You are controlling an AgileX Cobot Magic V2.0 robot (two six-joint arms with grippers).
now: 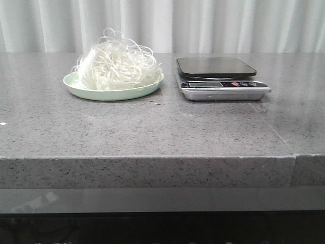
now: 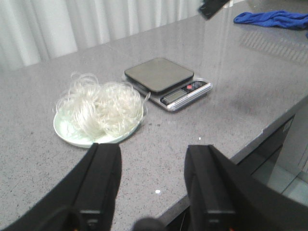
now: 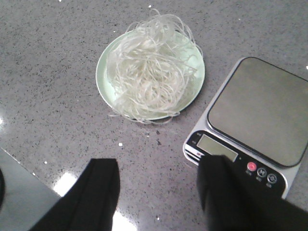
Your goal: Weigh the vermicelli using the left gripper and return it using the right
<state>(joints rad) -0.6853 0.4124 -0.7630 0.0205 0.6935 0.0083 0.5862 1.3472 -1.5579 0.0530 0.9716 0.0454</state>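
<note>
— Grey speckled stone counter, pale curtains behind it. What's on it?

— A pale green plate on the left side in the front view, heaped with the vermicelli — a fluffy tangle of thin white strands filling the plate, a few loops hanging over the rim. Just beside it to the right, apart but close, sits a digital scale with a dark, bare platform.

— So nothing has been weighed yet?

— By the look of it, no. The noodles are all on the plate.

— And the arms?

— Neither shows in the front view. In its own wrist view the left gripper hangs above the near part of the counter, fingers spread wide with nothing between them. The right gripper is likewise wide apart and holding nothing, looking nearly straight down from above.

— Which way does the left one have to go?

— Forward and slightly toward the plate's side: the vermicelli lies ahead of its fingers, the scale further ahead on the other side. The mass is roughly round, no clear long axis, so any approach angle should serve. Which arm is nearer, I cannot say for sure.

— Anything else?

— A blue cloth far off in the left wrist view.
</note>
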